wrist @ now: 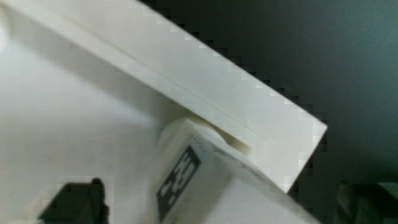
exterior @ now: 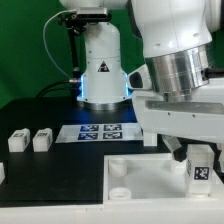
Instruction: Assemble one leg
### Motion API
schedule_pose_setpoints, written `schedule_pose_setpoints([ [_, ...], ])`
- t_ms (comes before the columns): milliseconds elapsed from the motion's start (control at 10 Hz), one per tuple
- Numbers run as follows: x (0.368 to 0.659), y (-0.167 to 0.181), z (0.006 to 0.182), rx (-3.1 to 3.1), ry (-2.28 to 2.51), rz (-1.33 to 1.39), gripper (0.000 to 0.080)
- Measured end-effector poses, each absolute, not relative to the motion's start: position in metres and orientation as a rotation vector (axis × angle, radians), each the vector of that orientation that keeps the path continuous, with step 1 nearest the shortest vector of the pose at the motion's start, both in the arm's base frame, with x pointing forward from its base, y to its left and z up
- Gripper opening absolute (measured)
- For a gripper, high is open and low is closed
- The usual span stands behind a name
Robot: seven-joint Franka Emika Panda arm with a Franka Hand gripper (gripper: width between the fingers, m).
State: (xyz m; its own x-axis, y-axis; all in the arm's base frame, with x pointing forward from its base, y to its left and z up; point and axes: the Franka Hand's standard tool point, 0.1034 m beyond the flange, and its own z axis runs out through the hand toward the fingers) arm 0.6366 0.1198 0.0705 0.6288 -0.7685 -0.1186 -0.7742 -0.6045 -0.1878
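My gripper (exterior: pixel 197 158) is open around a leg (exterior: pixel 201 167), a small white block with a black-and-white tag on its face. The leg is upright over the exterior view's right end of the white plate (exterior: pixel 140 190), at the plate's near edge. In the wrist view the leg (wrist: pixel 199 172) fills the space between my dark fingers (wrist: pixel 71 203), with my gripper (wrist: pixel 214 208) around it. The plate's thick edge (wrist: pixel 196 80) runs slantwise just beyond the leg. Whether the leg touches the plate is hidden.
Two more legs (exterior: pixel 17 140) (exterior: pixel 41 140) lie at the exterior view's left on the black table, and a third (exterior: pixel 2 173) shows at the left edge. The marker board (exterior: pixel 100 131) lies in front of the arm's base (exterior: pixel 100 75).
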Motion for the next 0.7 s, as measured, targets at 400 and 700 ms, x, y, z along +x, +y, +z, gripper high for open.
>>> schedule_pose_setpoints([
  [400, 0.647, 0.118, 0.077, -2.985, 0.349, -0.075, 0.0649],
  [700, 0.647, 0.118, 0.077, -2.957, 0.51, -0.062, 0.0405],
])
